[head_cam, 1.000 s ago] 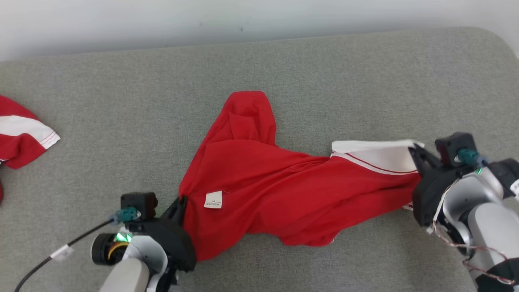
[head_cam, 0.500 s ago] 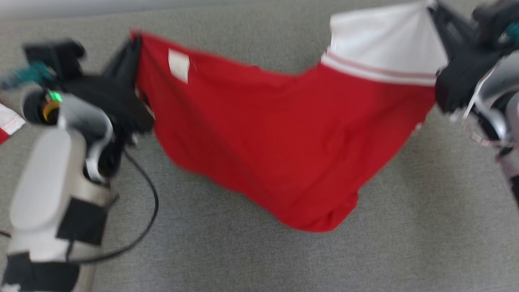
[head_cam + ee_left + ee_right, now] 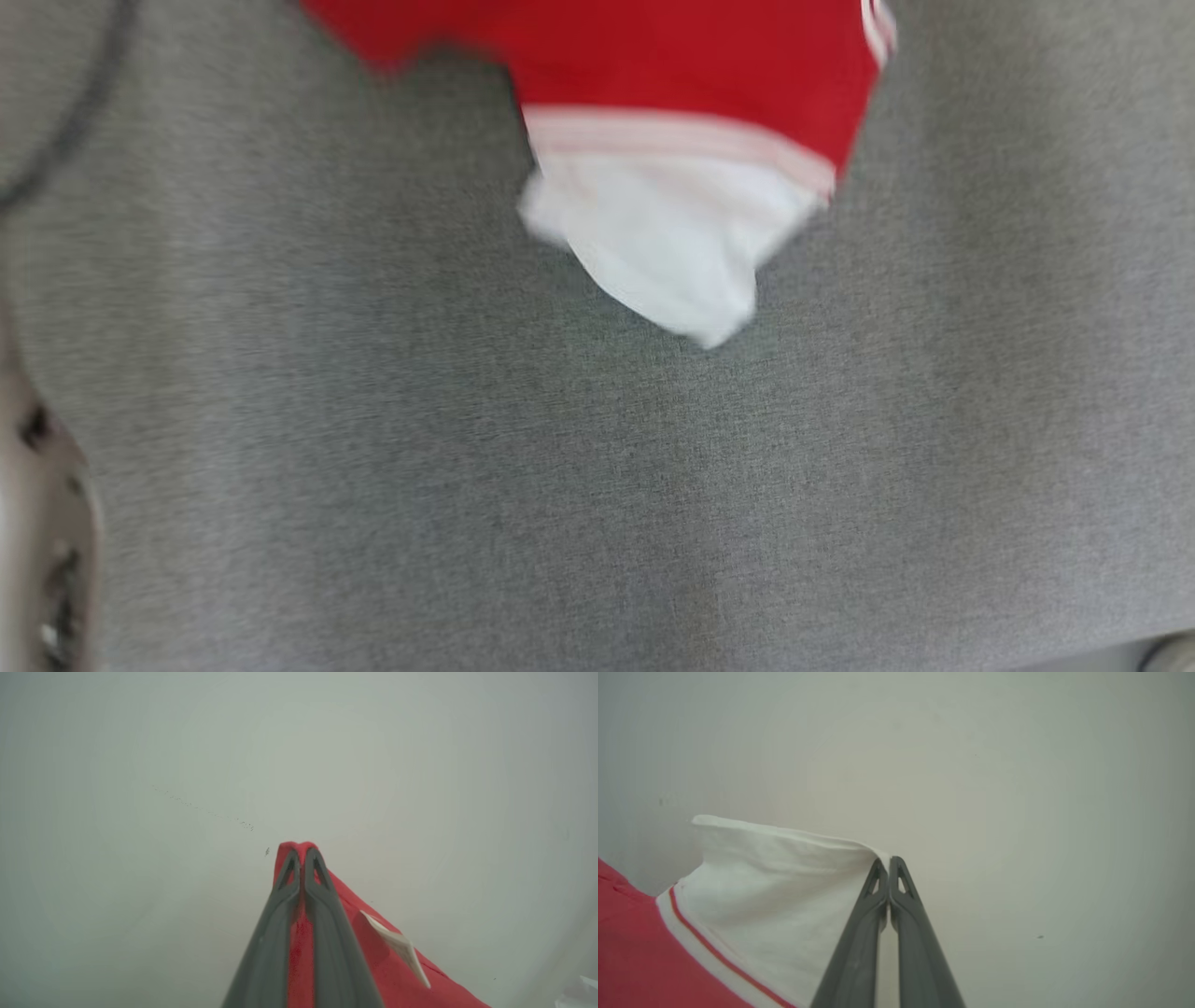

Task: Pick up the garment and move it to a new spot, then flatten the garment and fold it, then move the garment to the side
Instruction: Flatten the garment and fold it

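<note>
The garment (image 3: 653,65) is red with a white striped end. In the blurred head view it hangs from the top edge over the grey surface (image 3: 597,485), its white end (image 3: 663,233) lowest. My left gripper (image 3: 301,854) is shut on a red fold of the garment (image 3: 397,980), beside a white label (image 3: 397,945), with a pale wall behind. My right gripper (image 3: 888,862) is shut on the corner of the garment's white panel (image 3: 784,882), which spreads to the left toward the red cloth (image 3: 635,952).
A pale plain wall (image 3: 299,756) lies beyond both grippers in the wrist views. A pale part of my arm (image 3: 37,523) runs along the left edge of the head view. Grey padded surface stretches below the hanging cloth.
Both grippers have lifted the garment off the grey surface and raised it high, out of the head view's top. The head view itself has shifted and blurred.
</note>
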`<state>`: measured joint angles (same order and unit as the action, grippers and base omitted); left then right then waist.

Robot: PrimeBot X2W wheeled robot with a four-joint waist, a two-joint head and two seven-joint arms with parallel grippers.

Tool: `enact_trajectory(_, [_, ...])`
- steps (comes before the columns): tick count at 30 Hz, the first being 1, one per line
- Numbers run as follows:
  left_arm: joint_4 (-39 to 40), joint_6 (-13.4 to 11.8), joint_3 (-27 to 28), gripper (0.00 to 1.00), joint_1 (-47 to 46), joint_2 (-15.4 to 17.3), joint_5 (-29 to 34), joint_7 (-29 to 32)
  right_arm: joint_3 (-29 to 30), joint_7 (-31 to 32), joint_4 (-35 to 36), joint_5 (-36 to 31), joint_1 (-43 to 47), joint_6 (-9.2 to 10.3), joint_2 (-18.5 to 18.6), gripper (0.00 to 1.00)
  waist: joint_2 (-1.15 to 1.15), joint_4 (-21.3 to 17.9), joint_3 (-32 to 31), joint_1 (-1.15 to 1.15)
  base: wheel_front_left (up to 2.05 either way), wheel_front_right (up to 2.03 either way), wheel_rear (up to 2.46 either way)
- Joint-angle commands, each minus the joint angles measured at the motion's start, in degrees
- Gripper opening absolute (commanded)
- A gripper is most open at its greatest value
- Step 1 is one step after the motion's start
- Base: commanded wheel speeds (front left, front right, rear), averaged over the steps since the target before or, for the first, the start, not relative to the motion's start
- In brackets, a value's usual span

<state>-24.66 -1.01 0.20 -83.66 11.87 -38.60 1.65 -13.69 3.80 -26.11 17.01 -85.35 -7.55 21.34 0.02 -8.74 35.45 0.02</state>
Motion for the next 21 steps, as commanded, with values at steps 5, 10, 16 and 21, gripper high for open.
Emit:
enact_trajectory(5, [-0.2, 0.1, 0.6, 0.00, -8.8, 0.8, 1.1, -3.5, 7.2, -8.2, -3.3, -2.0, -9.1, 0.13, -4.4, 0.00, -0.02, -4.1, 9.0, -0.02, 0.00, 0.00, 0.00])
enact_trajectory(10, [-0.8, 1.3, 1.8, 0.00, -13.5, 0.5, 0.3, -8.0, 14.2, -16.7, -4.4, -4.7, -16.1, 0.13, -6.0, 0.00, -0.02, -2.6, 9.6, -0.02, 0.00, 0.00, 0.00])
enact_trajectory(16, [-1.8, 3.6, 2.5, 0.00, -16.0, 0.8, -0.8, -10.7, 16.9, -19.0, -2.2, -9.5, -20.9, 0.13, -6.5, 0.00, -0.02, -1.2, 9.4, -0.02, 0.00, 0.00, 0.00])
enact_trajectory(21, [-4.1, 5.9, 2.8, 0.00, -13.9, 0.2, -2.4, -13.0, 16.5, -18.9, 2.1, -9.9, -20.4, 0.13, -6.8, 0.00, -0.02, 0.4, 9.1, -0.02, 0.00, 0.00, 0.00])
